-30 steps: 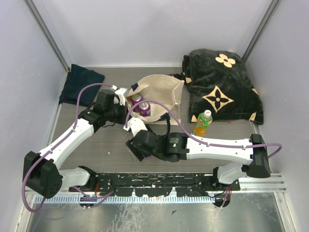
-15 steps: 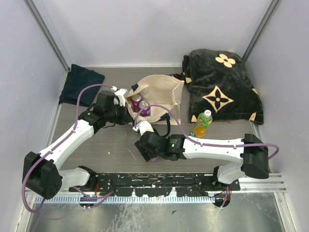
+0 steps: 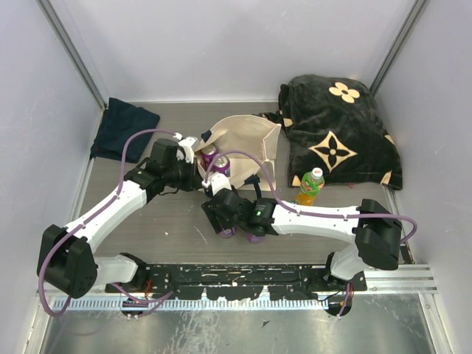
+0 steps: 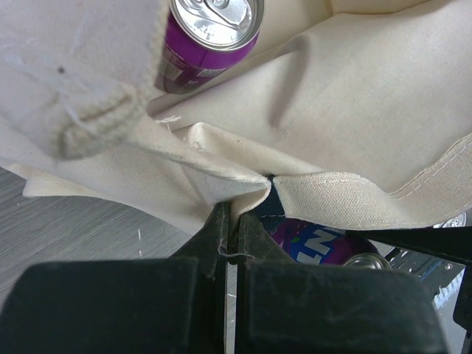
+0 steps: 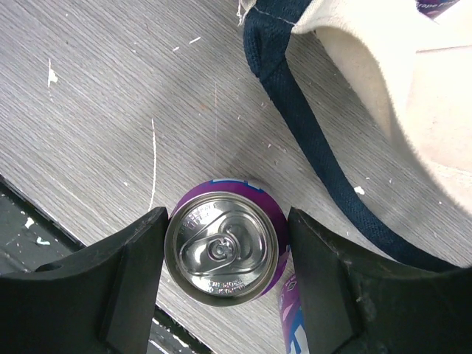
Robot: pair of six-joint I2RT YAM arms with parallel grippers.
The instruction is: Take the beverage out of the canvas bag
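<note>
The cream canvas bag lies open toward the arms at the table's middle. My left gripper is shut on the bag's rim and holds the mouth open. Two purple cans show inside the bag; one is in the left wrist view, and another purple can shows below the rim. My right gripper points down in front of the bag, its fingers against both sides of an upright purple can. A second purple can lies right beside it.
The bag's navy handle trails on the table close to the right gripper. A bottle with orange drink and a green label stands right of the bag. A black bag with tan flowers is back right; a navy cloth back left.
My right gripper moved down and now stands over a purple can in front of the bag. My left gripper kept its hold on the rim.
</note>
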